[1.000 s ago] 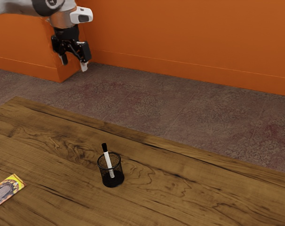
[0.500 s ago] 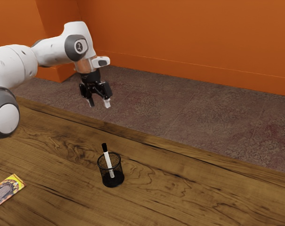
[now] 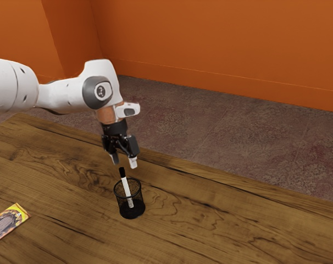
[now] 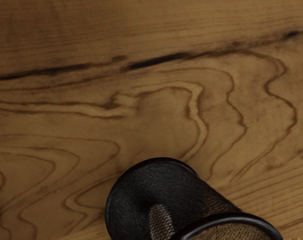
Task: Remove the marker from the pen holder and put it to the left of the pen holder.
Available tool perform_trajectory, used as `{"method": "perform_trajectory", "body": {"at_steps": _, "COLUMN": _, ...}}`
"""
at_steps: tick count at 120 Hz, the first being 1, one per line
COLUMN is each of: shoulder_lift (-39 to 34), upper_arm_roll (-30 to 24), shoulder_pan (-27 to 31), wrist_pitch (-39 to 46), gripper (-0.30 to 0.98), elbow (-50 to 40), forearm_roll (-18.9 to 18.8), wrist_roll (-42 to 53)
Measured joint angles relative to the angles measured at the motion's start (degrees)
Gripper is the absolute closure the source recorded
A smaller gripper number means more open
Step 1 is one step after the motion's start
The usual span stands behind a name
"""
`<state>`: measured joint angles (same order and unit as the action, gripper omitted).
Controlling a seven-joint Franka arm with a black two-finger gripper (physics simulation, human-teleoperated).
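Gripper [image 3: 125, 161]: fingers apart, empty, near the marker's black top | marker [image 3: 127, 190]: leaning inside mesh pen holder [image 3: 133, 212] | colourful packet [image 3: 7, 223]: flat on worktop [image 3: 221, 225]

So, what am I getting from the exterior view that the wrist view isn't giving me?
Exterior view: my open pincer and arm, the marker's dark-capped end standing above the rim, a colourful packet at the exterior view's left, the orange wall and the floor.

Wrist view: a close look down at the wood grain, and a pale oval patch at the pen holder that I can't identify for sure.

Shared: the pen holder with its dark rim, and the wooden table.
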<state>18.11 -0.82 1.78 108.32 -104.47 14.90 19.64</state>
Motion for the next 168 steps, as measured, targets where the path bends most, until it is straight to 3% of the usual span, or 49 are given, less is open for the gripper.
{"method": "perform_trajectory", "body": {"at_steps": 21, "shoulder_lift": -0.8, "upper_arm_roll": 1.8, "shoulder_pan": -3.0, "wrist_pitch": 4.3, "gripper": 0.02, "elbow": -2.9, "forearm_roll": -1.3, "wrist_roll": 0.7}}
{"method": "perform_trajectory", "body": {"at_steps": 54, "shoulder_lift": -2.2, "upper_arm_roll": 2.0, "shoulder_pan": -3.0, "wrist_pitch": 7.3, "gripper": 0.26, "elbow": -4.9, "forearm_roll": -1.5, "wrist_roll": 0.8}}
{"method": "perform_trajectory", "body": {"at_steps": 94, "shoulder_lift": -3.6, "upper_arm_roll": 2.1, "shoulder_pan": -3.2, "wrist_pitch": 8.6, "gripper": 0.43, "elbow": -6.8, "forearm_roll": -1.3, "wrist_roll": 0.4}}
{"method": "perform_trajectory", "body": {"at_steps": 168, "shoulder_lift": -9.6, "upper_arm_roll": 2.0, "shoulder_pan": -4.1, "wrist_pitch": 11.0, "gripper": 0.49, "elbow": -14.0, "forearm_roll": 0.4, "wrist_roll": 0.1}}
